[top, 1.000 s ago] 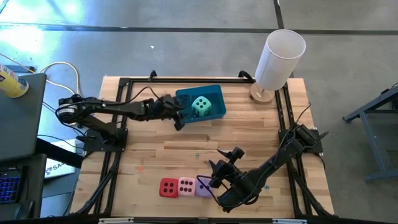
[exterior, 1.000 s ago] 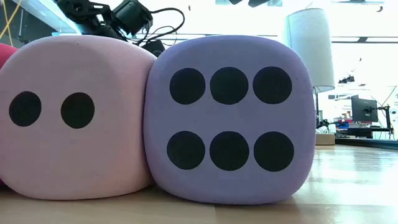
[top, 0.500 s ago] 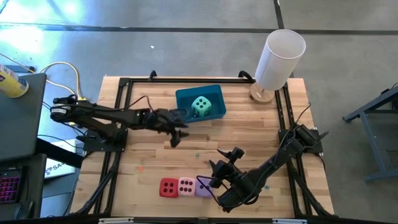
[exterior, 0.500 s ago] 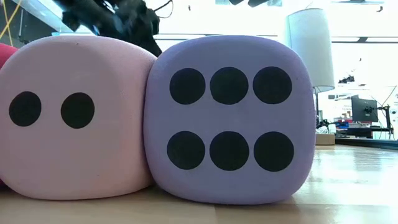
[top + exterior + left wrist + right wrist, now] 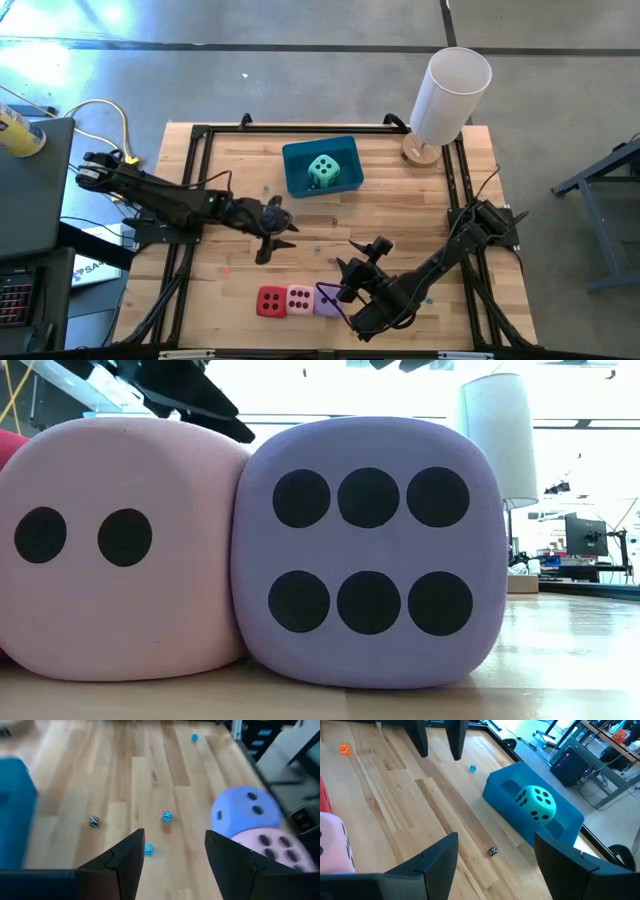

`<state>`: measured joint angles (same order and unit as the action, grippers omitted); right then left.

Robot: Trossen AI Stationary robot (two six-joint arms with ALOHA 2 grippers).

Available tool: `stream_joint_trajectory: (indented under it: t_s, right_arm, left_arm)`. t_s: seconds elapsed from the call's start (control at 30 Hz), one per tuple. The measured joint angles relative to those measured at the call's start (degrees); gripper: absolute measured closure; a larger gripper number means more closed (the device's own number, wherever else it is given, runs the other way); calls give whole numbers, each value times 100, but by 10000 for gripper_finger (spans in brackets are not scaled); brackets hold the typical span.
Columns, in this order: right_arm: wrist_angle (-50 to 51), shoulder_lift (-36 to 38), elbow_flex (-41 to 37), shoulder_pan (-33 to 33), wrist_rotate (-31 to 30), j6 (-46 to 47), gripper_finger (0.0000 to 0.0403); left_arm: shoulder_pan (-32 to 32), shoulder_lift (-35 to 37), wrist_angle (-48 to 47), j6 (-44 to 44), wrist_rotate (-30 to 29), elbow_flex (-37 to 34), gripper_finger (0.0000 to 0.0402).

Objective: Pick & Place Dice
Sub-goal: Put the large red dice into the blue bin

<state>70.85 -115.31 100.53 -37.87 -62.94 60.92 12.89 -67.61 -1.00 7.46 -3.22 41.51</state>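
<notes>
Teal die [image 5: 322, 171] sits in blue bin [image 5: 298, 180]. My left gripper [image 5: 272, 239], spread and empty, hangs mid-table; next it must close around the pink die [image 5: 300, 299], between red die [image 5: 270, 301] and purple die [image 5: 326, 300].

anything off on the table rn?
Mostly tidy, but tiny stray dice lie loose on the wood: small blue ones by the left gripper, a dark one near the blue bin, an orange one.
</notes>
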Motion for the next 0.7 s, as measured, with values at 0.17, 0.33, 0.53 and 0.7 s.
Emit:
stream_joint_trajectory:
  t_s: [0.17, 0.33, 0.53, 0.7]
  right_arm:
    - [-42, 0, 0, 0, -9, -111, 154]
    - [-70, 0, 0, 0, -41, -124, 154]
    - [-71, 0, 0, 4, -75, -127, 154]
    - [-72, 0, 0, 10, -140, -129, 154]
  left_arm:
    - [230, 2, 97, -846, -167, 0, 200]
    - [308, 2, 124, -772, -160, -1, 200]
    - [372, 2, 124, -672, -158, 0, 197]
    - [558, 2, 123, -667, -158, 0, 158]
